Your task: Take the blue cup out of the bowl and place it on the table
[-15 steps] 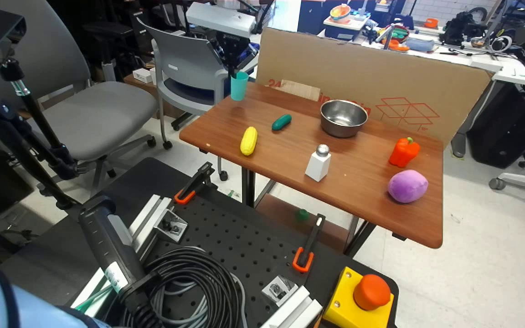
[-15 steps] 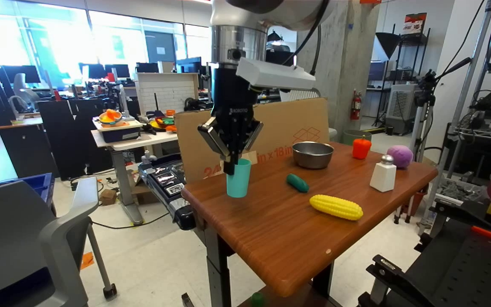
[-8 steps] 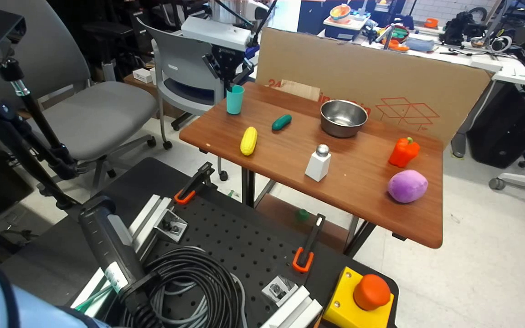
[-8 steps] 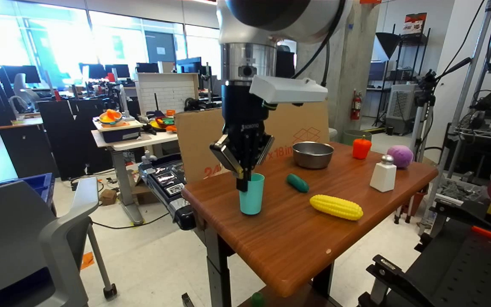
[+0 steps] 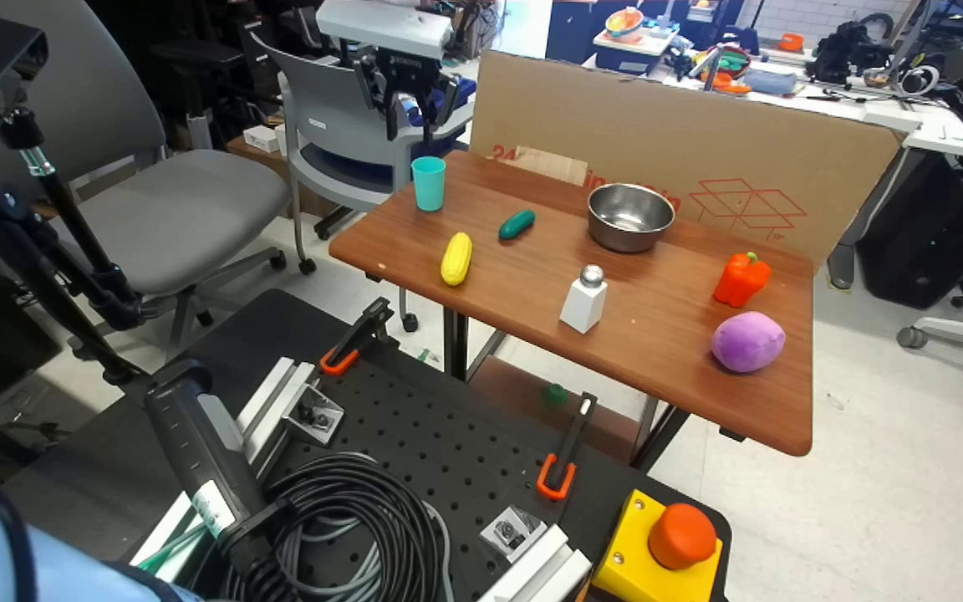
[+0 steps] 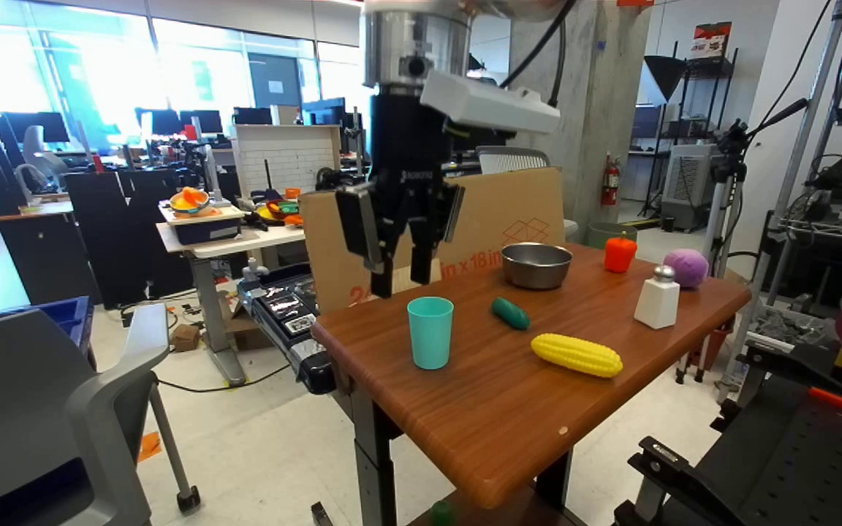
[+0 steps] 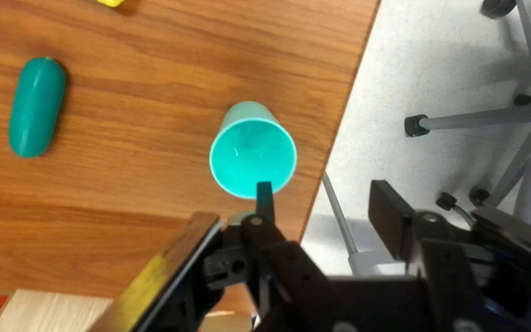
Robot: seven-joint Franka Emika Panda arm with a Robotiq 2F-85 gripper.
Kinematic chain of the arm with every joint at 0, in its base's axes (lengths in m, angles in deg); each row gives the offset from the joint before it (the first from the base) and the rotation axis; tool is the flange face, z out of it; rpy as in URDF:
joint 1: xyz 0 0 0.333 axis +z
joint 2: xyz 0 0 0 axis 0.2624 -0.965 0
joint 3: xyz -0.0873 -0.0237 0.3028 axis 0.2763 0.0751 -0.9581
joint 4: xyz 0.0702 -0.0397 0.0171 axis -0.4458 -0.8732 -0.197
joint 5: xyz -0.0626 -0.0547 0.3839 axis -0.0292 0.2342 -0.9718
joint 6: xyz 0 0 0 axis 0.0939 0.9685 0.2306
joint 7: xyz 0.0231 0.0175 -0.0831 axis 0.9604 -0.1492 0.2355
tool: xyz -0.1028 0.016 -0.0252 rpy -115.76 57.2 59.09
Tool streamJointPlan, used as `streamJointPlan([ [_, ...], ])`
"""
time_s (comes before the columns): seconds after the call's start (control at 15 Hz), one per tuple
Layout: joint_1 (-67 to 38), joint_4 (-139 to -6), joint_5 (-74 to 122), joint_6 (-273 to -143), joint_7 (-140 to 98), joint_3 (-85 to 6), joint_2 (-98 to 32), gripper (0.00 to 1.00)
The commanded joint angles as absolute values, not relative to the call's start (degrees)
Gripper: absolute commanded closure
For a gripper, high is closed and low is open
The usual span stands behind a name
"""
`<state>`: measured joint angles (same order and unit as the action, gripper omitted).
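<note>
The blue cup [image 5: 429, 184] stands upright on the wooden table [image 6: 479, 409], close to one end of it. Above the cup, clear of its rim, hangs my gripper [image 6: 402, 277], its fingers spread apart with nothing between them. In the wrist view the inside of the cup [image 7: 252, 150] shows, and one dark finger [image 7: 265, 198] overlaps its rim in the picture. The second finger [image 7: 387, 216] appears over the floor past the table edge. The silver bowl [image 6: 536, 272] sits farther along the table, beside the cardboard, and nothing shows inside it.
A dark green object [image 6: 510, 313] and a yellow corn cob [image 6: 577, 355] lie near the cup. Farther off are a white shaker [image 5: 584, 301], a red pepper [image 5: 741, 280] and a purple ball [image 5: 747, 342]. A cardboard sheet [image 5: 682, 134] lines the back edge.
The cup came down from just above the table and now rests on it. My gripper has let go of it, opened and risen above the rim.
</note>
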<state>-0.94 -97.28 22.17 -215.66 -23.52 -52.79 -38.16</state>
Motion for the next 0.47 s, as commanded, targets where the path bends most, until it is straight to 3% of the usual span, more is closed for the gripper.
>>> streamJointPlan([
  [0.0, -2.0, -100.5, 21.1, -213.1, -22.6, -53.5, -27.1, 0.13],
  [0.07, -2.4, -101.4, 22.5, -210.2, -23.4, -52.3, -24.4, 0.05],
  [0.13, -1.5, -97.7, 22.1, -213.3, -23.5, -53.3, -31.1, 0.01],
  [0.2, -1.8, -98.0, 22.1, -212.1, -23.6, -53.2, -29.0, 0.15],
  [0.33, -1.8, -98.3, 22.1, -211.9, -23.5, -53.3, -28.8, 0.01],
  [0.4, -1.6, -98.3, 22.1, -212.1, -23.6, -53.3, -29.5, 0.00],
])
